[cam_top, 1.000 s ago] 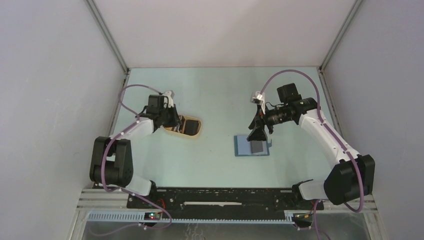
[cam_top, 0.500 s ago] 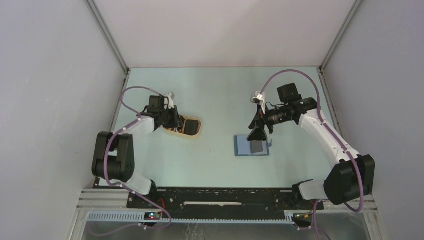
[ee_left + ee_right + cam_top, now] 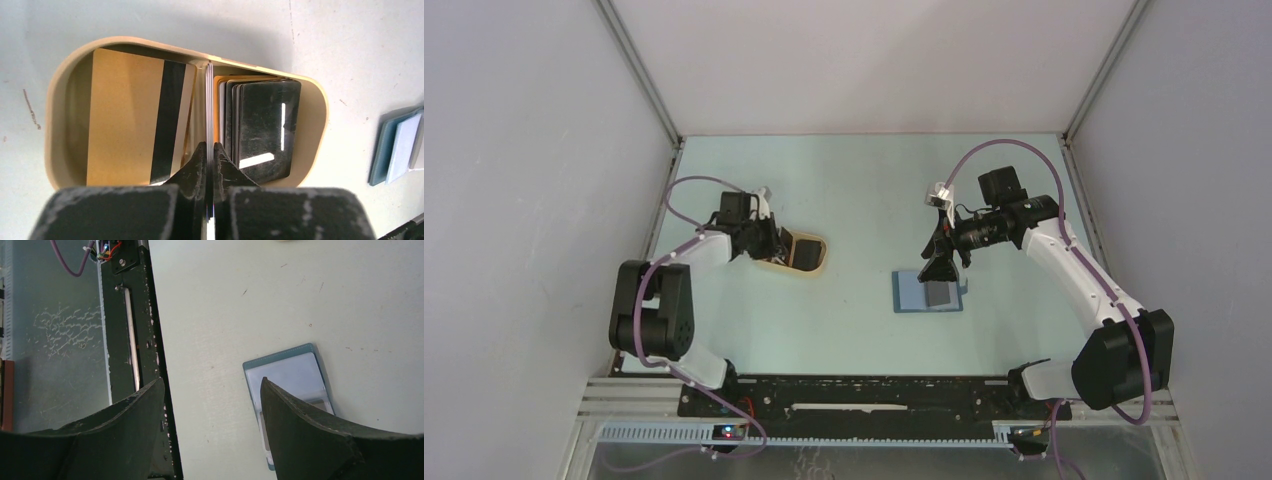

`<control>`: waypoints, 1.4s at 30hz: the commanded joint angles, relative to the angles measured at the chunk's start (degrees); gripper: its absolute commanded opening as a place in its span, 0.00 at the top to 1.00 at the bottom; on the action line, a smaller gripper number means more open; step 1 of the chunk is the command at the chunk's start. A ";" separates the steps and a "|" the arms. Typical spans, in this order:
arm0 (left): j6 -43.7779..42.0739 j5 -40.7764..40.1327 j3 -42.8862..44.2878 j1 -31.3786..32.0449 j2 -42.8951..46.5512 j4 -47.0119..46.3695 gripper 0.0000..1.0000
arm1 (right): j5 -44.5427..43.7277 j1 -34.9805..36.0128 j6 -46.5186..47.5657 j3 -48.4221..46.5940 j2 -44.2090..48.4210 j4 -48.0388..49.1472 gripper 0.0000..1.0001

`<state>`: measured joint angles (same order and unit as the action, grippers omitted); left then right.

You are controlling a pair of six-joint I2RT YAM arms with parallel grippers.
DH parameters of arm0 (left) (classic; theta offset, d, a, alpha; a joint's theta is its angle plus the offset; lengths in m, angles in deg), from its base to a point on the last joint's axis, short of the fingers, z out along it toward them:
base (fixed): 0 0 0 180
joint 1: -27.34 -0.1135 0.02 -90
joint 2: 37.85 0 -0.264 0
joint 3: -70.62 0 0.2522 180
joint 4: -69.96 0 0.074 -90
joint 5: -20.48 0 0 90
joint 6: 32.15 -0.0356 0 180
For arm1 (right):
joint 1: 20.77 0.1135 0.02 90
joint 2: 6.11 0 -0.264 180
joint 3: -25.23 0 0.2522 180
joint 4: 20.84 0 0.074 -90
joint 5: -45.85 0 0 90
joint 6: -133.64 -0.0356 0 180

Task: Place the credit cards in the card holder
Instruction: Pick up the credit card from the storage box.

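In the left wrist view, my left gripper is shut on a thin credit card that stands edge-on in the middle of a tan oval tray. A gold card with a black stripe leans to its left. Several dark credit cards are stacked to its right. From above, the left gripper sits at the tray's left end. The teal card holder lies open mid-table with a grey card on it. My right gripper hovers open above its far edge, with the card holder beside the right finger.
A black rail with the arm bases runs along the table's near edge. Grey walls close in the left, right and back sides. The card holder's edge shows at the right of the left wrist view.
The left gripper's jaws have closed on the upright card in the tray, and the left arm has moved slightly down. The right arm has not moved.
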<state>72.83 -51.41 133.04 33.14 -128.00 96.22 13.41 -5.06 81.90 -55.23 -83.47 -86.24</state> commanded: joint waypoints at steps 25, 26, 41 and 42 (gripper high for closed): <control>1.41 1.00 -0.78 -1.18 5.30 -3.57 0.88 | 1.45 -0.70 0.85 -0.37 0.63 -0.46 0.21; 1.51 0.71 -0.91 -1.30 5.67 -3.75 0.93 | 1.48 -0.76 0.89 -0.39 0.63 -0.48 0.21; 1.40 -4.81 -1.51 -1.40 8.94 -2.82 0.61 | 1.59 -0.76 1.02 -0.36 0.63 -0.57 0.21; 1.40 -5.54 -1.96 -1.40 10.23 -3.01 0.61 | 1.59 -0.72 1.03 -0.36 0.57 -0.57 0.21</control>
<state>74.39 -53.31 132.85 32.14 -123.45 94.45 13.43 -5.43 81.95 -55.23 -83.47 -86.29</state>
